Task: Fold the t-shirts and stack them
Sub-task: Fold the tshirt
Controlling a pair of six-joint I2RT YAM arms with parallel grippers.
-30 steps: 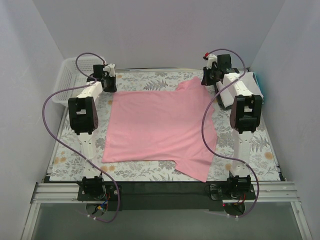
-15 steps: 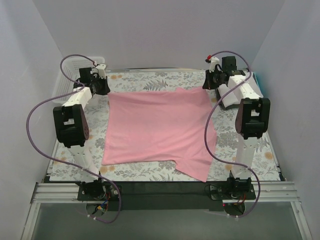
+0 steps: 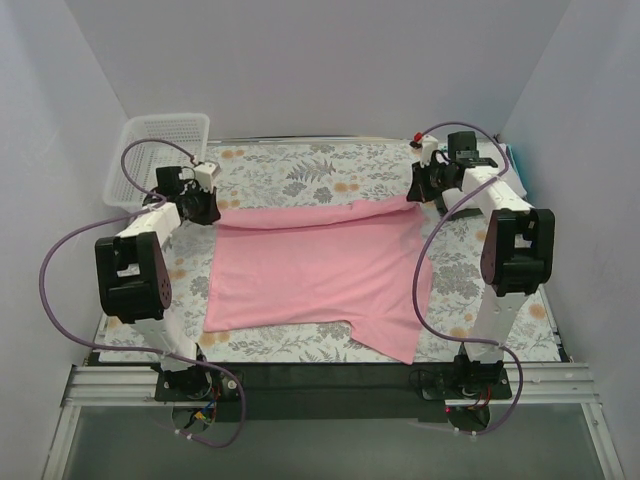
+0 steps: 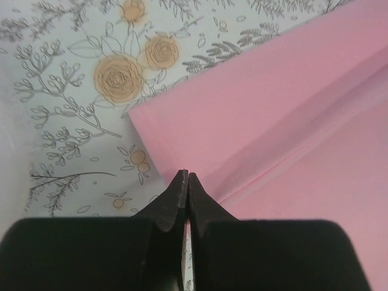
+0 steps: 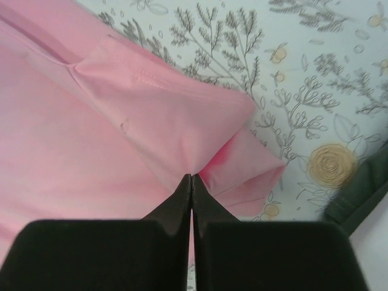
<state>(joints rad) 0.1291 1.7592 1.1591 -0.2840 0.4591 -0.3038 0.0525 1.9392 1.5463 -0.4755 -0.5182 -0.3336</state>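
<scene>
At the far left sat the white mesh basket (image 3: 160, 150), taking no part in the work. Just right of it, the left gripper (image 4: 187, 177) had its jaws pressed together on the far left corner of the pink t-shirt (image 3: 310, 275), a sliver of pink showing between them. The shirt lay spread on the floral tablecloth (image 3: 300, 170), its far edge raised and curling toward the near side (the near sleeve lay flat). The right gripper (image 5: 191, 177) was likewise closed, on bunched cloth at the far right corner. The first fold looked nearly done: laying it down, further folds and stacking remained. A teal-edged thing (image 3: 517, 165) at far right may have been a folded pile, but too little showed.
</scene>
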